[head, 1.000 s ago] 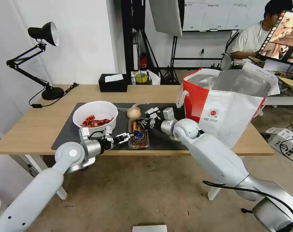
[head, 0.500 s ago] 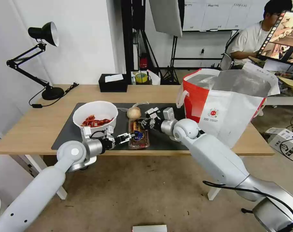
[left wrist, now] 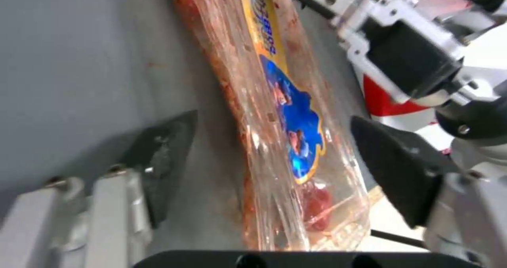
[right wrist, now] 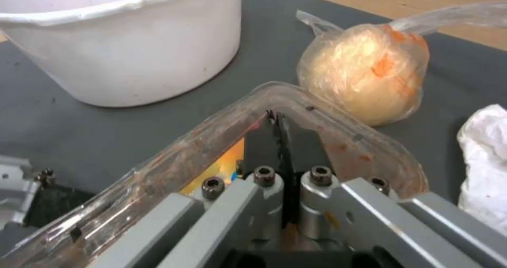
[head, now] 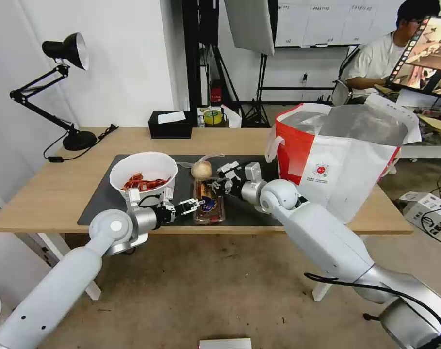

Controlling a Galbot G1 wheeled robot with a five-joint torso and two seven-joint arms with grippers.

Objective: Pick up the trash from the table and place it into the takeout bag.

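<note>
The clear hinged tray (head: 209,203) lies on the dark mat (head: 101,203) of the table (head: 55,194). My right gripper (head: 219,184) is shut on the tray's far corner rim (right wrist: 296,101). My left gripper (head: 191,205) is open at the tray's left side, and the tray (left wrist: 280,113) lies between its fingers (left wrist: 164,153). The white bowl (head: 143,175) with red scraps stands left of the tray. The beige wrapped ball (head: 201,169) sits just behind it. A crumpled white tissue (right wrist: 486,157) lies beside the ball (right wrist: 364,70). The takeout bag (head: 346,160) stands open at the right.
A black tissue box (head: 170,124) and a roll of tape (head: 213,117) stand at the table's far edge. A black desk lamp (head: 67,87) stands at the far left with its cable on the wood. The bowl (right wrist: 132,50) is close to my left gripper.
My left arm has edged forward and right, bringing its open gripper closer around the tray. The right gripper has stayed shut on the tray's corner.
</note>
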